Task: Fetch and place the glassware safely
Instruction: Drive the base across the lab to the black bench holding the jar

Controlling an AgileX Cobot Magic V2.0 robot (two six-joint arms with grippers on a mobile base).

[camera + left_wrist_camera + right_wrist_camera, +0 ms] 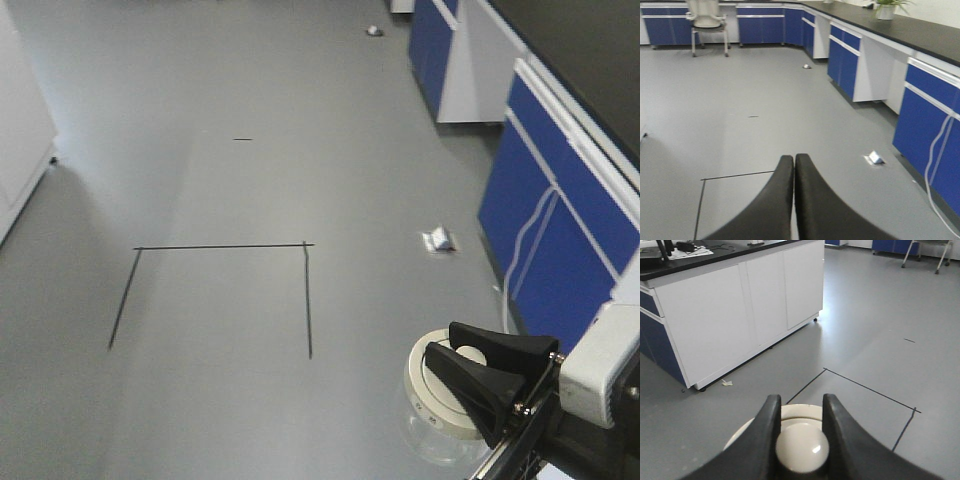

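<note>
- My right gripper (pixel 447 352) is clamped on the raised knob (pixel 802 450) of an off-white lid (pixel 430 398). One black finger presses each side of the knob, and the right wrist view shows both fingers (pixel 769 425) hard against it.
- The lid sits on a small squat glass jar (pixel 428 445). The clear wall of the jar shows below the lid rim in the front view, at the near right of the scene.
- There are small dark marks on the lid's edge, too small to read.
- I cannot tell whether the jar's base touches the grey floor (pixel 300 120) or hangs above it.
- My left gripper (pixel 794 160) is closed. Its two black fingers meet along their length with nothing between them, above bare floor.
- Thin black lines (pixel 220 246) mark three sides of a rectangle on the floor, left of the jar and apart from it.
- A small white floor socket (pixel 438 240) lies beyond the jar, just beside the blue cabinets (pixel 560 230) along the right wall.
- A pale cable (pixel 935 165) hangs down the nearest blue cabinet front.
- A black worktop (pixel 920 30) runs above those cabinets, with a potted plant (pixel 886 9) at its far end.
- A chair (pixel 707 20) stands at the far wall.
- A white cabinet (pixel 740 315) stands on the left side of the room.
</note>
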